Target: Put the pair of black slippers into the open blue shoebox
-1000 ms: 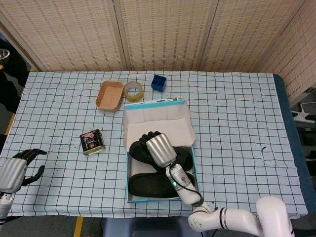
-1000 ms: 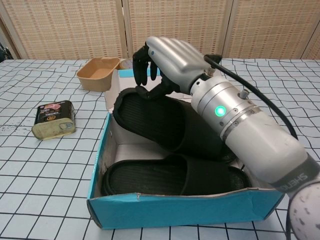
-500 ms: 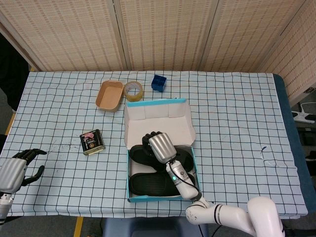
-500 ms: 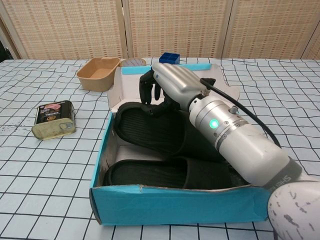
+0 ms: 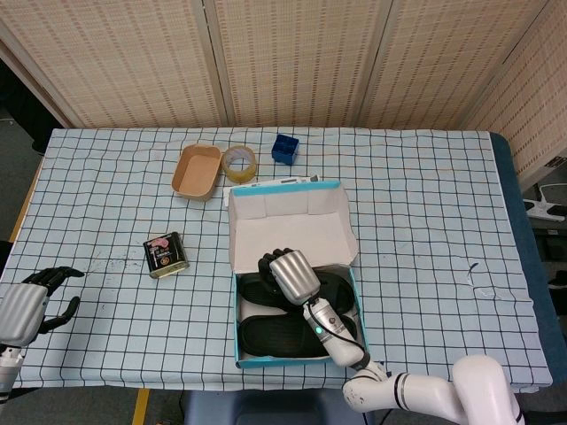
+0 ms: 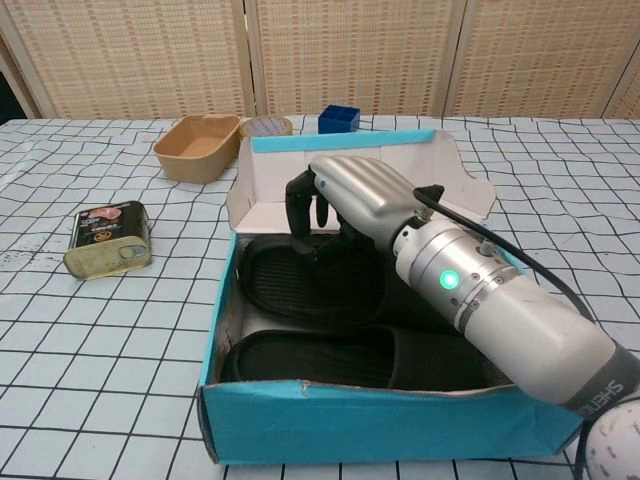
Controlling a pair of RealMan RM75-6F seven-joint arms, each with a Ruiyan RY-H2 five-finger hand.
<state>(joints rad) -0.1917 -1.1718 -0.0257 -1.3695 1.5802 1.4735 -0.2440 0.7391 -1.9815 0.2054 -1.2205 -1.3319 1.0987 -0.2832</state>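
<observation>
Head view: box (image 5: 349, 266) open on checked worktop (image 5: 425, 221), lid flap up toward far side. Both slippers inside, near slipper (image 5: 275, 337) flat, far slipper (image 5: 337, 285) partly under right hand (image 5: 288, 273). Right hand down in box, fingers curled over far slipper. Left hand (image 5: 31, 301) at near-left worktop edge, fingers apart, holding nothing. Tin (image 5: 166, 254) left of box; tray (image 5: 197, 171), tape roll (image 5: 239, 162), small blue cube (image 5: 284, 148) beyond box.

Chest view: right hand (image 6: 345, 205) gripping far slipper (image 6: 300, 285) at its far edge, fingers (image 6: 298, 212) hooked over. Near slipper (image 6: 330, 358) flat on box floor. Box (image 6: 340, 430) front wall blue. Tin (image 6: 105, 238) well left.
</observation>
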